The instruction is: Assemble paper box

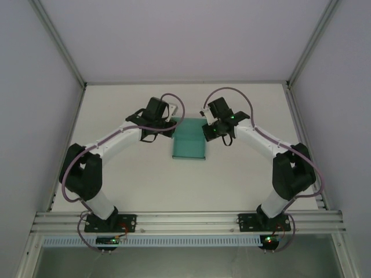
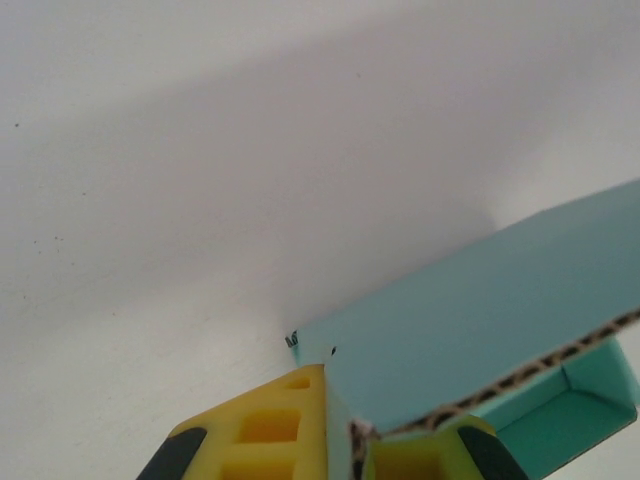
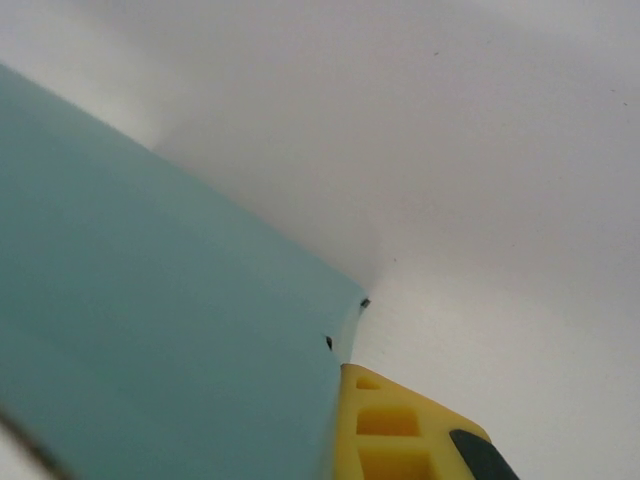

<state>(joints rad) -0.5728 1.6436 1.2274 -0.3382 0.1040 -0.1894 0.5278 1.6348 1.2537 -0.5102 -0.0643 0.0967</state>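
The teal paper box [image 1: 189, 142] lies mid-table as a shallow open tray with raised walls. My left gripper [image 1: 172, 125] is at its far left corner and my right gripper [image 1: 206, 131] at its far right corner. In the left wrist view the yellow fingers [image 2: 290, 435] are shut on the paper box [image 2: 480, 330], pinching the wall's cut edge at the corner. In the right wrist view one yellow finger [image 3: 400, 430] presses flat against the paper box [image 3: 150, 320] wall. The other finger is hidden behind the card. My right gripper [image 3: 338, 425] is shut on that wall.
The white table [image 1: 145, 179] is ringed by grey enclosure walls, with an aluminium rail [image 1: 185, 220] along the near edge carrying both arm bases. Cables loop over each wrist.
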